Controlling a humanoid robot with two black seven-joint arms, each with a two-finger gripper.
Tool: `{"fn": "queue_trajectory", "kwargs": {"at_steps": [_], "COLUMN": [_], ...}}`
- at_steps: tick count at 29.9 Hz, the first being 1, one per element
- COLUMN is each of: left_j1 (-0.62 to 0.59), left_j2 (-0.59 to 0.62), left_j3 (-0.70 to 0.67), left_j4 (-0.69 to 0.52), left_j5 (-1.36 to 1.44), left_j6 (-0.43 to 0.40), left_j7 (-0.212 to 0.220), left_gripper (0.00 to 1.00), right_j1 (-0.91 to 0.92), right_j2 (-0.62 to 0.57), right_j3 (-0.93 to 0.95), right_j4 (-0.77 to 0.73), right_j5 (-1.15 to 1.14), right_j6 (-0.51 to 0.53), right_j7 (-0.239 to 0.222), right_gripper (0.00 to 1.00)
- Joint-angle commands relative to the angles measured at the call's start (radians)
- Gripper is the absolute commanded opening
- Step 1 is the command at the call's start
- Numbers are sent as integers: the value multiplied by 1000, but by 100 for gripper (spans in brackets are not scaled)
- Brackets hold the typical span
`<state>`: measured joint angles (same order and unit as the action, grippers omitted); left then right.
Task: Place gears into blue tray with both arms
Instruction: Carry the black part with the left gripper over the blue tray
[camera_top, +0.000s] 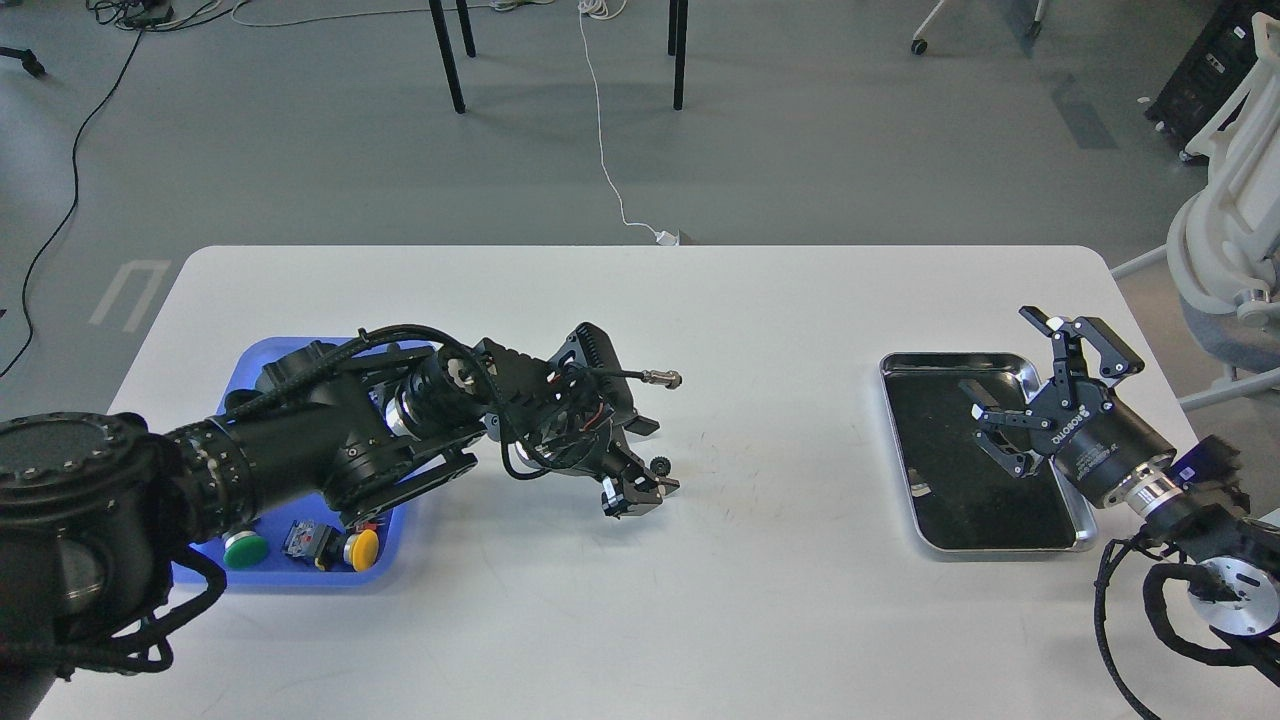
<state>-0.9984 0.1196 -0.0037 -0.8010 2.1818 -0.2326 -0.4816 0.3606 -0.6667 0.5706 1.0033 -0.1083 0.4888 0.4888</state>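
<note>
One small black gear lies on the white table near its middle. My left gripper is tilted down at the table and open, one finger on the far side of the gear and one on the near side. The jaws stand well wider than the gear. Much of the blue tray at the left is covered by my left arm. My right gripper hangs open and empty over the silver-rimmed dark tray at the right.
Push-button switches with a green cap and a yellow cap lie in the blue tray's near end. A cable connector sticks out from my left wrist. An office chair stands off the table's right side.
</note>
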Motion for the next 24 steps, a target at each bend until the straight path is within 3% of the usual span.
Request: {"fn": "queue_trajectory", "kwargs": {"at_steps": [1,4,12,13,17,20,24], "left_j1": [1,4,14,14,9,0,-51], "left_j2": [3,2,-2,-3,-2,9,157], "left_j3": [1,1,1,1,-1,-10,-19], "left_j4": [0,0,-1,-1,-4,-26,-168], "left_j5": [0,0,0,0,0,0,0], "left_j6": [1,1,6,7,18,21,16], "left_j7": [0,0,-2,0,-5,-7,-7], "left_gripper": [60,46,25,19,11,11,12], "right_j1": [0,0,0,0,0,1,8], "right_j2": [-1,-1,-1,-1,-1,1,10], "right_j3": [0,0,-2,-2,-2,-2,-5], "right_j4": [-2,-2,-2,-2,0,-2,-5], "right_j5": [-1,-1,-1,-1,-1,-2,-2], "right_j6": [0,0,0,0,0,0,0], "right_j7": [0,0,0,0,0,0,0], "right_gripper": [97,97,97,97,97,97,97]}}
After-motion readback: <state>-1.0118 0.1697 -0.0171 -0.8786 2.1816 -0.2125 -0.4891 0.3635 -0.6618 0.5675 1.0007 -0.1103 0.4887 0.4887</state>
